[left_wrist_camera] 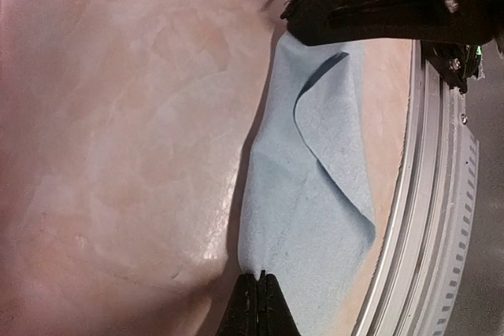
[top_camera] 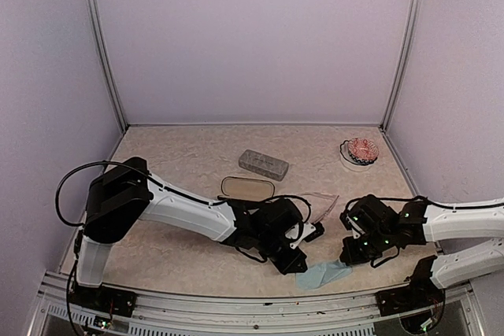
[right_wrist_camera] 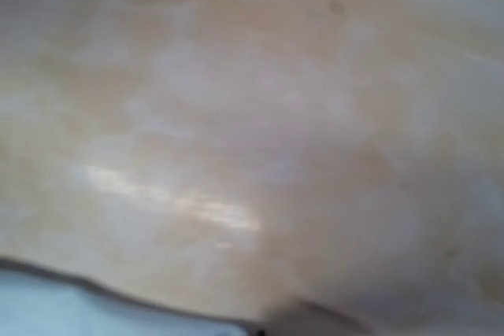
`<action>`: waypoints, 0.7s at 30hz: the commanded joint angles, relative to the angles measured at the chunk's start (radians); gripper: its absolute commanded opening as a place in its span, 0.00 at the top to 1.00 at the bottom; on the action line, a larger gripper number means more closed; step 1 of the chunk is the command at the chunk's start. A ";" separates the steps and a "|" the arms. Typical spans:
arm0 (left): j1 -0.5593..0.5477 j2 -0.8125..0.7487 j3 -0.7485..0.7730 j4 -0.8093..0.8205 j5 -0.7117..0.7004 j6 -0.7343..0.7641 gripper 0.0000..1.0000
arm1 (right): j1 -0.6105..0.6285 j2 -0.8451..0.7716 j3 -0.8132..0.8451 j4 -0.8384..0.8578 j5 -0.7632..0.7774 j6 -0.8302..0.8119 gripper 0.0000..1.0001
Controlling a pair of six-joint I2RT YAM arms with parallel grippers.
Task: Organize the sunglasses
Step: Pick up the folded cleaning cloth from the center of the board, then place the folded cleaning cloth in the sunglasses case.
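Observation:
The clear pale-pink sunglasses [top_camera: 319, 198] lie faintly visible on the table behind both grippers. I cannot pick out the dark wire-framed pair; the left arm covers the table's middle. A light blue cloth [top_camera: 323, 274] lies at the near edge, with one flap folded over in the left wrist view [left_wrist_camera: 315, 186]. My left gripper [top_camera: 293, 262] is shut on the cloth's left edge [left_wrist_camera: 261, 276]. My right gripper [top_camera: 352, 256] sits at the cloth's right corner, and in the left wrist view [left_wrist_camera: 288, 16] its fingers meet there. The right wrist view is blurred; it shows cloth [right_wrist_camera: 71, 312] at the bottom left.
An open black oval case [top_camera: 247, 187] and a grey rectangular case [top_camera: 264, 164] sit behind the left arm. A small dish with a red-and-white object [top_camera: 361, 150] stands at the back right. The metal table rail [left_wrist_camera: 441, 194] runs right beside the cloth.

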 commanded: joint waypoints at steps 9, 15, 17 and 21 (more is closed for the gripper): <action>0.014 -0.267 -0.267 0.059 -0.185 -0.023 1.00 | 0.099 -0.095 0.020 0.306 0.000 -0.116 1.00; 0.026 -0.362 -0.352 0.065 -0.217 -0.047 1.00 | 0.107 0.010 0.027 0.440 -0.035 -0.137 1.00; 0.030 -0.387 -0.372 0.062 -0.231 -0.056 1.00 | 0.118 0.055 0.038 0.473 -0.034 -0.139 1.00; 0.035 -0.447 -0.414 0.048 -0.256 -0.065 1.00 | 0.138 0.131 0.054 0.549 -0.053 -0.134 1.00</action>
